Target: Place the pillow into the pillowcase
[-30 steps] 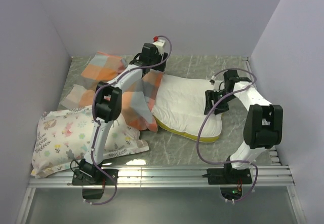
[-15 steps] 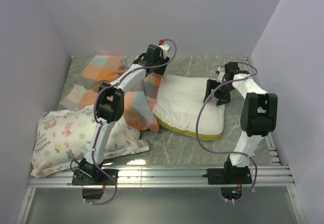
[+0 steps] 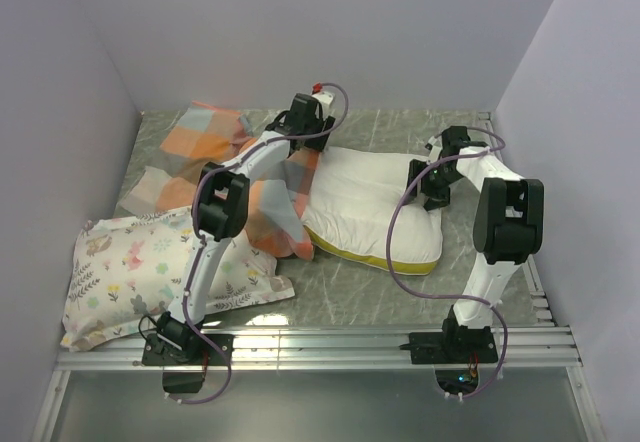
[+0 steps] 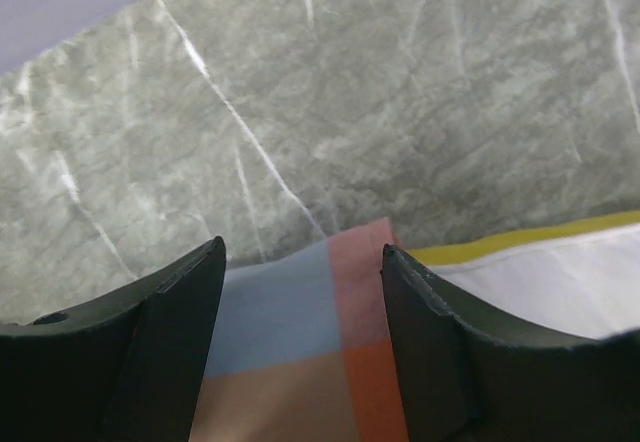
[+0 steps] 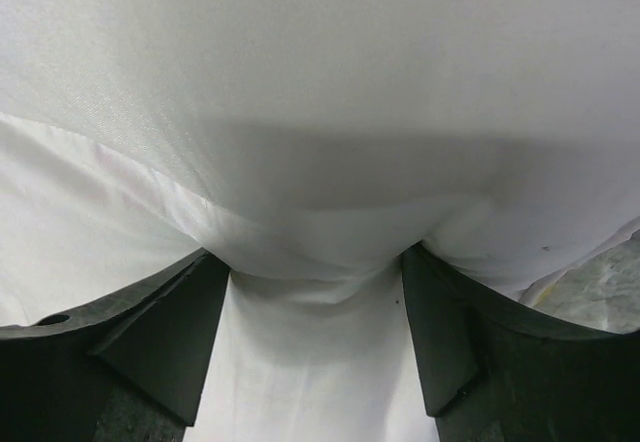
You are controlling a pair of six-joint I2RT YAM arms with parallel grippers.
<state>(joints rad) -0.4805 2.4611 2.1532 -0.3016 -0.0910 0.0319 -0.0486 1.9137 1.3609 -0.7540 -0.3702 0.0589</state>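
Observation:
The cream-white pillow (image 3: 368, 205) with a yellow band lies at the table's centre right. My right gripper (image 3: 427, 186) is at its far right corner, open around a bunched fold of the white pillow (image 5: 320, 82); in the right wrist view the gripper (image 5: 315, 262) has cloth bulging between the jaws. The checked pillowcase (image 3: 215, 137) is spread at the back left and drapes up to my left gripper (image 3: 301, 146) near the pillow's far left corner. In the left wrist view this gripper (image 4: 303, 257) is open around the pillowcase's edge (image 4: 300, 342), next to the pillow's yellow band (image 4: 520, 242).
A flower-and-deer printed white pillow (image 3: 150, 272) lies at the front left, partly under the pillowcase's near end. The grey marbled table (image 3: 400, 127) is walled at the back and both sides. A metal rail (image 3: 330, 347) runs along the near edge.
My right gripper has moved toward the back of the table; the pillow's right corner has stayed about where it was. My left gripper has come down slightly at the pillowcase's edge.

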